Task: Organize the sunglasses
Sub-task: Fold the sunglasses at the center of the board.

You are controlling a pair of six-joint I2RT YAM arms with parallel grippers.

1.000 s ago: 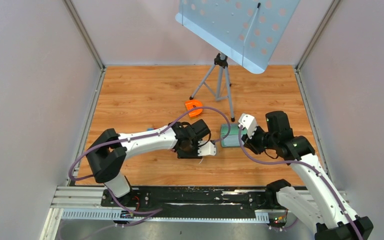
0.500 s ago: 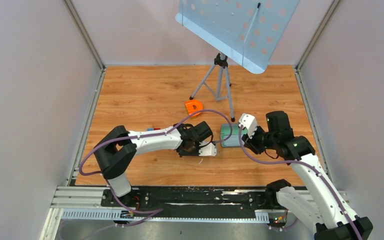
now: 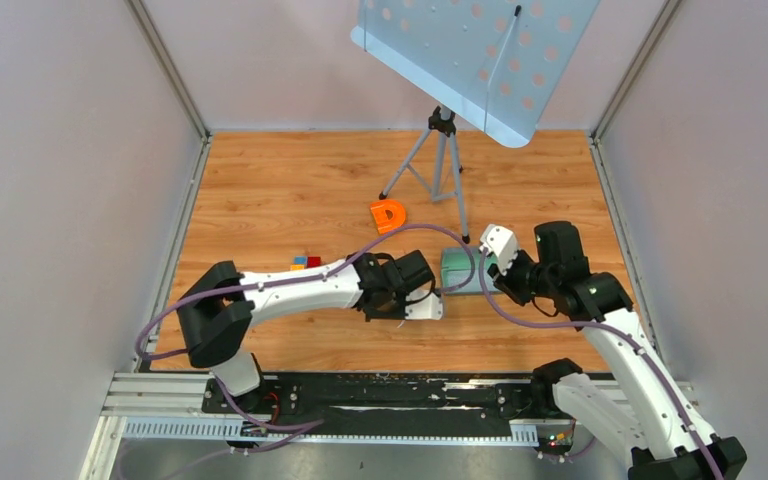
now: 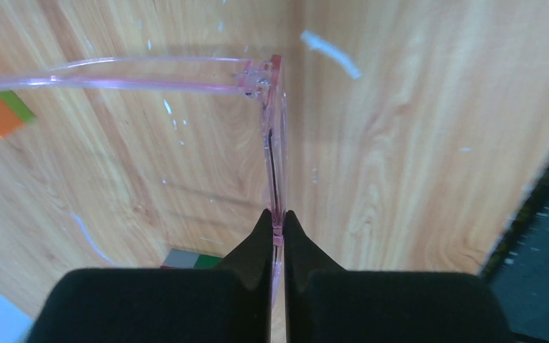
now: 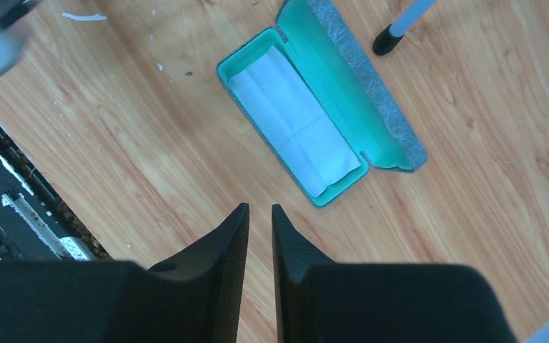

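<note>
My left gripper (image 4: 277,214) is shut on the sunglasses (image 4: 274,143), pinching the thin pale pink translucent front edge-on; one temple (image 4: 114,75) runs off to the left above the wood. In the top view the left gripper (image 3: 428,306) is just left of the open grey case (image 3: 457,270). The case (image 5: 372,93) lies open with its green inside up and a white folded cloth (image 5: 297,121) in the tray. My right gripper (image 5: 259,209) hovers near the case, empty, its jaws nearly together with a narrow gap; it also shows in the top view (image 3: 497,245).
A tripod (image 3: 440,165) carrying a blue perforated board (image 3: 480,50) stands behind the case, one foot (image 5: 384,41) next to the lid. An orange D-shaped piece (image 3: 388,215) and small coloured blocks (image 3: 305,263) lie on the wood. A black rail (image 3: 360,395) runs along the near edge.
My left arm has shifted only a little, and its gripper has closed on the sunglasses. The right gripper has barely moved.
</note>
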